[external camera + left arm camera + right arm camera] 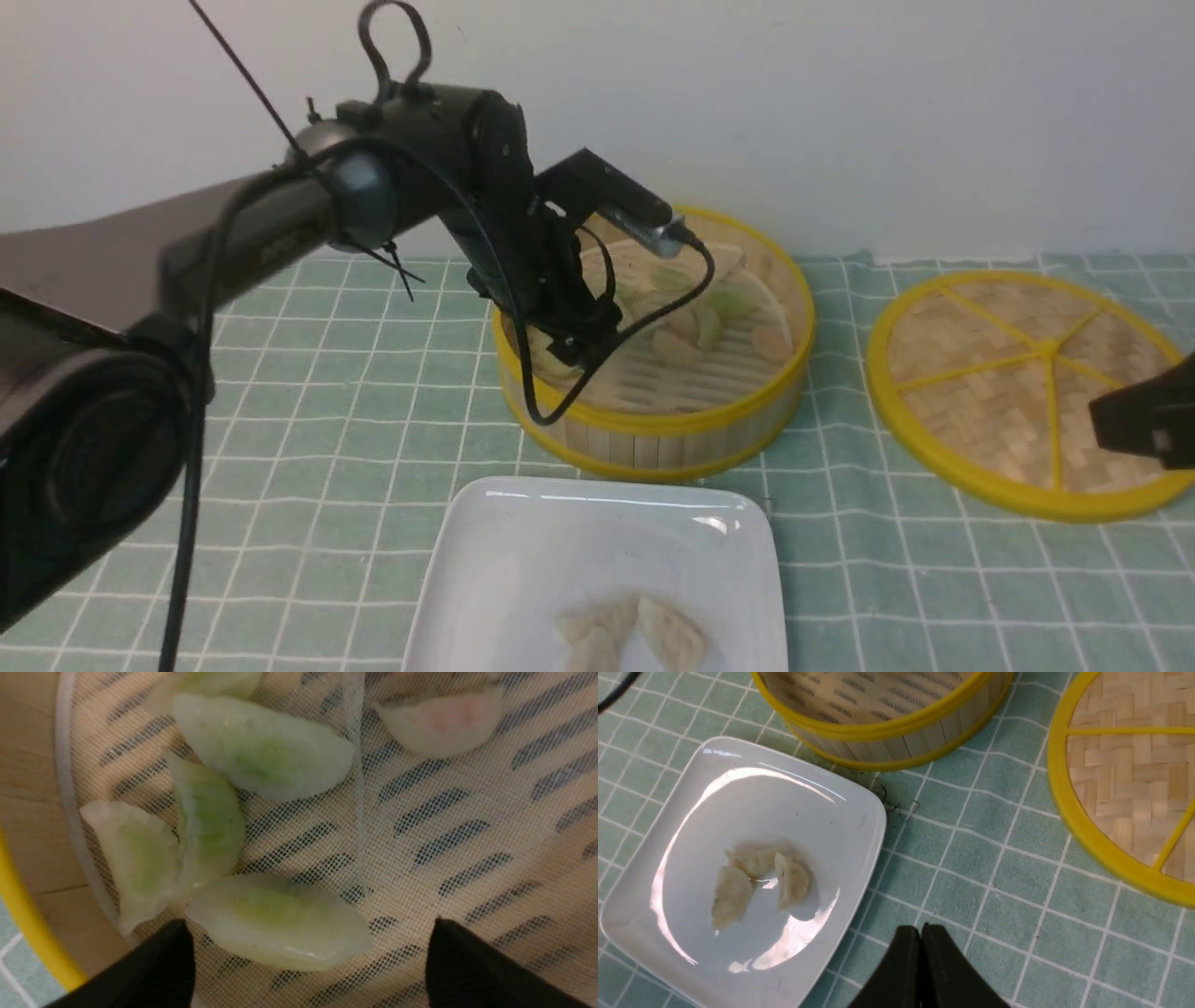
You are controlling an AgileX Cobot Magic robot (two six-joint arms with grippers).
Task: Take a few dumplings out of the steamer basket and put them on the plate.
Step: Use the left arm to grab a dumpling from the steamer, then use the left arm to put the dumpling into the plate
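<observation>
Now the left hand lines up a green dumpling.
Spread wide and empty, it straddles that dumpling, apparently untouched, inside the steamer basket, upper centre, ready to pinch; the plate sits lower centre.

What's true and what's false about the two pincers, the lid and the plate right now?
1. The left pincer is open over a green dumpling inside the steamer basket. True.
2. The right pincer is open. False: it is shut, above the tablecloth.
3. The lid covers the steamer basket. False: it lies flat on the tablecloth beside it.
4. The plate holds beige dumplings. True.
</observation>
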